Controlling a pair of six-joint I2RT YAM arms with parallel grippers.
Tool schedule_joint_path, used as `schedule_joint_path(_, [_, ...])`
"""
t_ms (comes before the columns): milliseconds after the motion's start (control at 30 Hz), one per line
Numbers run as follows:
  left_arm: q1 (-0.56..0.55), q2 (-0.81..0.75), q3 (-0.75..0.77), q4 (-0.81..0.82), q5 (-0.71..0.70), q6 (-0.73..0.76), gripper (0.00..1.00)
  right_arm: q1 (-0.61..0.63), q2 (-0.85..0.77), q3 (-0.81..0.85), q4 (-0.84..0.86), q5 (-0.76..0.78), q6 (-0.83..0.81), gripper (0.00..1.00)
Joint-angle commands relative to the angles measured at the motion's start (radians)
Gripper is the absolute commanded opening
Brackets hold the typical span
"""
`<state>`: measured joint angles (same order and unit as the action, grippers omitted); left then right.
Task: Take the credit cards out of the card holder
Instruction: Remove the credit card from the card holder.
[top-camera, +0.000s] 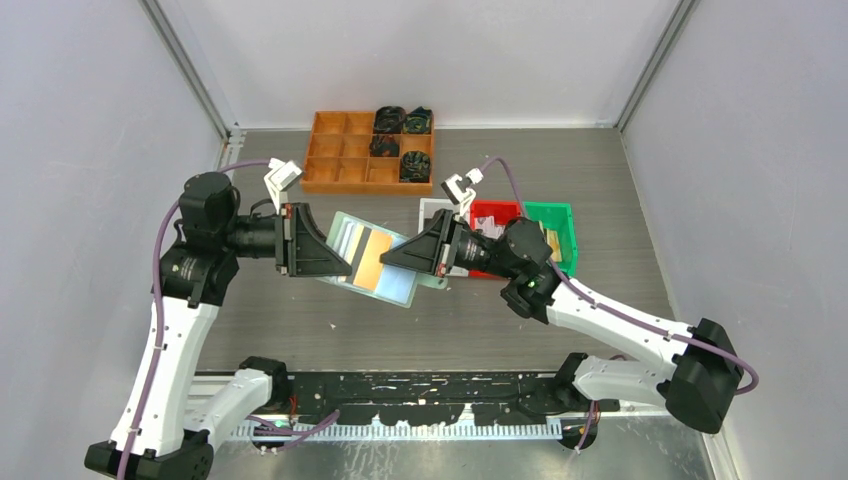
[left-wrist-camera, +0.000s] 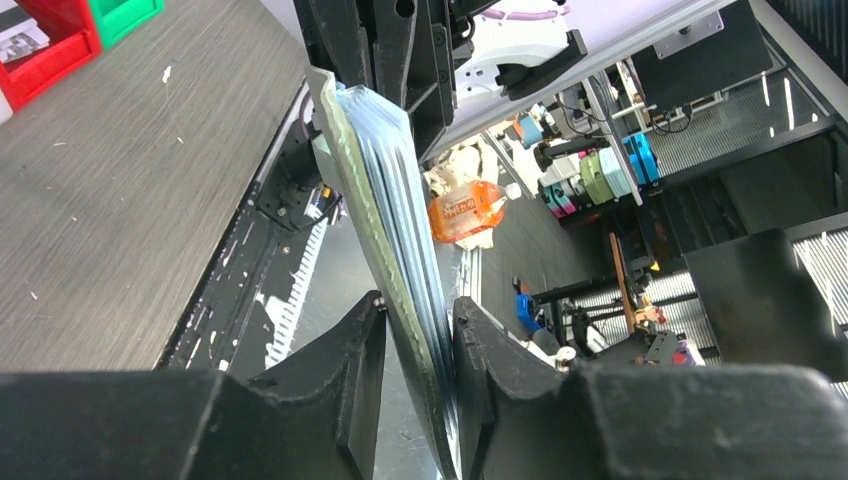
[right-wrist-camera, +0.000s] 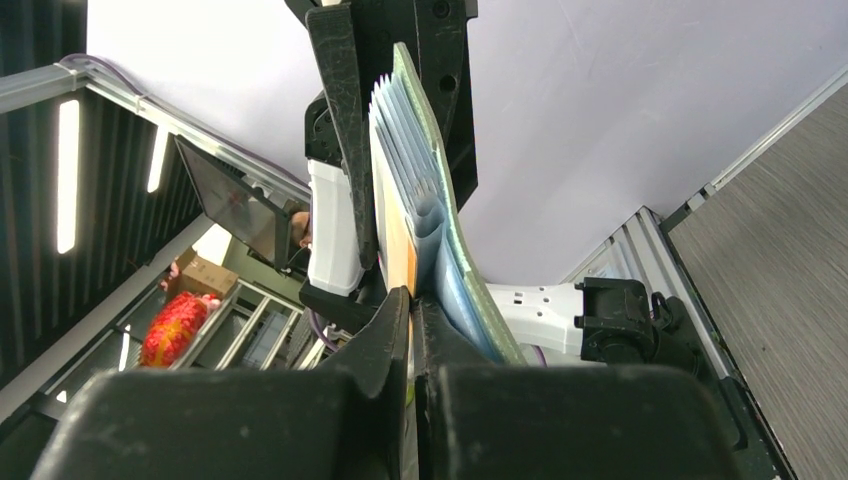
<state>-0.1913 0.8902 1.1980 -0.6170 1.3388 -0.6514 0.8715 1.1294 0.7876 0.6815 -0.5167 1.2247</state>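
The card holder (top-camera: 396, 287) hangs open above the table's middle, held between both grippers, its light blue-green pockets facing up. An orange credit card (top-camera: 375, 258) shows in its middle, with paler card edges beside it. My left gripper (top-camera: 343, 266) is shut on the holder's left side; the left wrist view shows the holder (left-wrist-camera: 385, 190) edge-on between the fingers of that gripper (left-wrist-camera: 420, 322). My right gripper (top-camera: 388, 260) is shut on the orange card (right-wrist-camera: 398, 240) in the right wrist view, its tips (right-wrist-camera: 411, 296) pinching the card beside the sage-green cover (right-wrist-camera: 452, 235).
An orange tray (top-camera: 340, 150) with black coiled items stands at the back. A white bin (top-camera: 432, 208), a red bin (top-camera: 492, 212) and a green bin (top-camera: 553, 225) sit right of centre, behind my right arm. The red bin (left-wrist-camera: 50, 50) also shows in the left wrist view.
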Motion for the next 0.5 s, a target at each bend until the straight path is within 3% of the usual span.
schedule_joint_path(0, [-0.002,-0.030,0.013,0.073,0.076,-0.027,0.29,0.001,-0.045,-0.045,-0.002,0.057,-0.038,0.01])
schedule_joint_path(267, [-0.002,-0.028,0.010,0.077,0.075,-0.032,0.29,0.001,-0.069,-0.057,-0.008,0.067,-0.040,0.01])
schedule_joint_path(467, [-0.002,-0.035,0.010,0.077,0.087,-0.033,0.20,-0.001,-0.087,-0.015,-0.097,0.057,-0.101,0.01])
